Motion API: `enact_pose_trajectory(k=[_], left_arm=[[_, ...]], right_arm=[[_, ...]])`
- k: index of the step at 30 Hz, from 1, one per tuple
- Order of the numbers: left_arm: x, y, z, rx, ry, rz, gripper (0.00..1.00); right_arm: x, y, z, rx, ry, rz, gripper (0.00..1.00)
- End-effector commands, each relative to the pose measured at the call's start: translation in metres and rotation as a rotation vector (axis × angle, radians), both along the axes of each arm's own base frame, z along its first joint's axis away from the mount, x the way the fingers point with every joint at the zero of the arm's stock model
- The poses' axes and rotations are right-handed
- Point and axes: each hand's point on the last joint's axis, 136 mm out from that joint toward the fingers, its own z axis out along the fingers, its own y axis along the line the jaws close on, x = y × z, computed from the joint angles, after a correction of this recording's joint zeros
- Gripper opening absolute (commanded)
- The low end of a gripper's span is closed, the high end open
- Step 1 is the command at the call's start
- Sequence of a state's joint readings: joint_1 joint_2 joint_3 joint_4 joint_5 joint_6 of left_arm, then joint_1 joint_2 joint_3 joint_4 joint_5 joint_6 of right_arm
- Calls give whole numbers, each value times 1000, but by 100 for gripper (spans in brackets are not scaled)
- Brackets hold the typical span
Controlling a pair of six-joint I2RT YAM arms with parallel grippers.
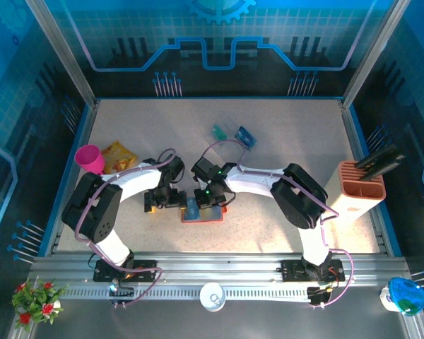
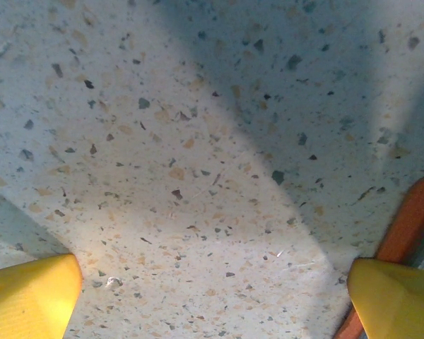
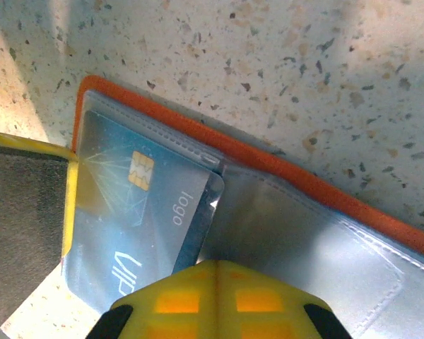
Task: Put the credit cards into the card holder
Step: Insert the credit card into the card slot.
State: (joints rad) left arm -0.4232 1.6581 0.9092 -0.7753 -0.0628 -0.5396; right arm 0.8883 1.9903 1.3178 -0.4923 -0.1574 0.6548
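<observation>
**Blue Card Sitting in Open Orange Holder**

Your right fingers are pressing fully together at the edge of a blue card; whether they are pinching it cannot be told. The card is lying in a pocket of the open card holder. Your left fingers are standing wide, holding nothing, just beside the holder. A teal card and a second blue card are lying farther back on the table.

Bluish light, soft shadows, slight blur
</observation>
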Motion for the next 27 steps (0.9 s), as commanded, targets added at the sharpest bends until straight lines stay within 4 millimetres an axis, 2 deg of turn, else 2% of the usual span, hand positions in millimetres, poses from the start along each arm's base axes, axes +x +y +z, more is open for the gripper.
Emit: enact_pose_trajectory(k=[1,6,11,20,27], left_arm=[[5,-10,-11,-33,-1,-40,99],[13,-10,13,-42,-54,-36,99],[11,-6,27,-42,-80,-17,99],[-6,5,15,-6,-32,8,99],[-10,6,6,0,-4,12,99]], right_arm=[[-12,17,9,58,20,29,0],[-4,-6,23,49,-18,-26,0],[-7,-14,28,66,-27,-58,0],[-11,-3,25,97,-29,-69,0],[-13,7,18,101,-16,-56,0]])
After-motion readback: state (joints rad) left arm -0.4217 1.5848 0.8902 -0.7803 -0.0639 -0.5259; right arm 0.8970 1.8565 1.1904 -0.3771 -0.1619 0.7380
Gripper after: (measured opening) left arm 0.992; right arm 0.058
